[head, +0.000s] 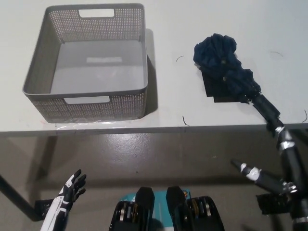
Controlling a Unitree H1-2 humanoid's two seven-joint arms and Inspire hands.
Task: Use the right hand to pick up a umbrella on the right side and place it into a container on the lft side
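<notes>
Grey perforated plastic forms the container (86,62), a rectangular basket with slot handles cut into its near and far walls, standing on the left part of the white worktop (168,110). Its inside is bare and its near wall sits close to the worktop's front edge. In front of that edge, at the lower left of the view, the white left hand (72,188) is held at about the worktop's height, well apart from the worktop, its fingers spread and holding nothing.

Further right, on the right part of the worktop, lies the umbrella (226,67): dark navy, folded, its fabric bunched in loose ruffles at the far end and gathered tighter toward the near end. It lies on a slant, the ruffled end farther from the robot and the black handle (266,109) pointing toward the front edge at the right. A wide stretch of bare worktop separates it from the container. A few thin dark marks show on the surface around it.

At the lower right, the black right arm comes up from the bottom corner. The right hand (284,142) is at the handle's end, just at the worktop's edge; its fingers are open, not closed around the handle.
</notes>
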